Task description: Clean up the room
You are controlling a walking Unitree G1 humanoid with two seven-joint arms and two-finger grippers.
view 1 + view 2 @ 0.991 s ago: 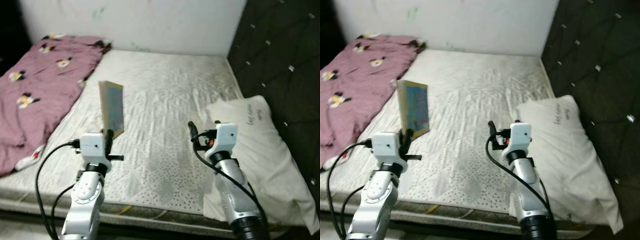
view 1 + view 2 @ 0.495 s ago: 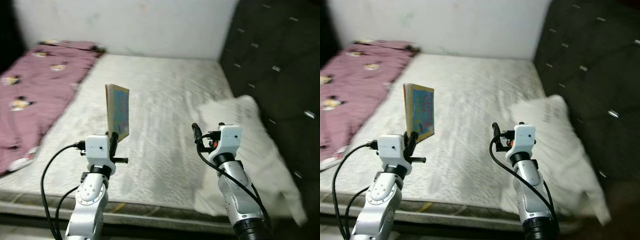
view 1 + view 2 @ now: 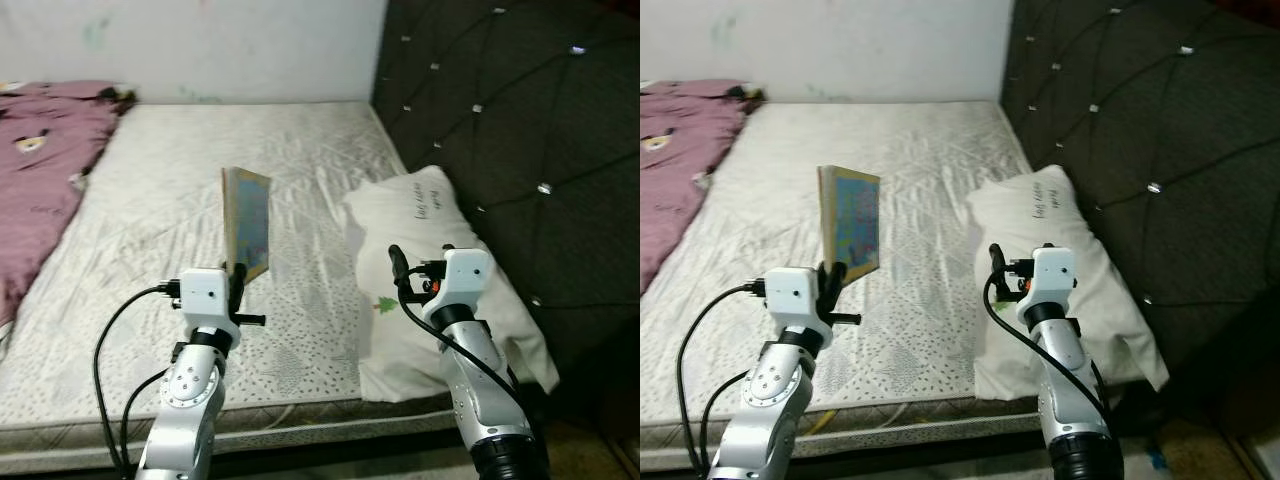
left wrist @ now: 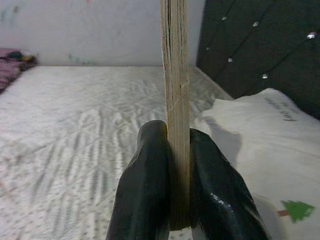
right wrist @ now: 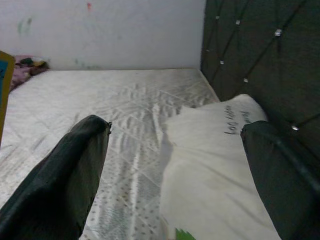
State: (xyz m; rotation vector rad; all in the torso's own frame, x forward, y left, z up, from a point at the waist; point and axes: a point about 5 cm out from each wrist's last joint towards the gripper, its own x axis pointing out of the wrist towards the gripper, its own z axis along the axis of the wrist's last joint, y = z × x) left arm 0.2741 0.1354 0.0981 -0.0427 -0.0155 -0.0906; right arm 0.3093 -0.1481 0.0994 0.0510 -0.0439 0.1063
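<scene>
Left wrist view shows the left gripper [image 4: 179, 165] pinching the lower edge of an upright book [image 3: 247, 224] above the near part of the mattress [image 3: 180, 180], while the right gripper [image 5: 175, 165] hangs spread and empty just before the white pillow [image 3: 430, 260]. Against a second ago the whole scene has swung toward the dark tufted headboard [image 3: 500, 110], with the pink blanket [image 3: 40, 150] now at the far left edge; I judge the robot is turning to carry the book off the bed.
</scene>
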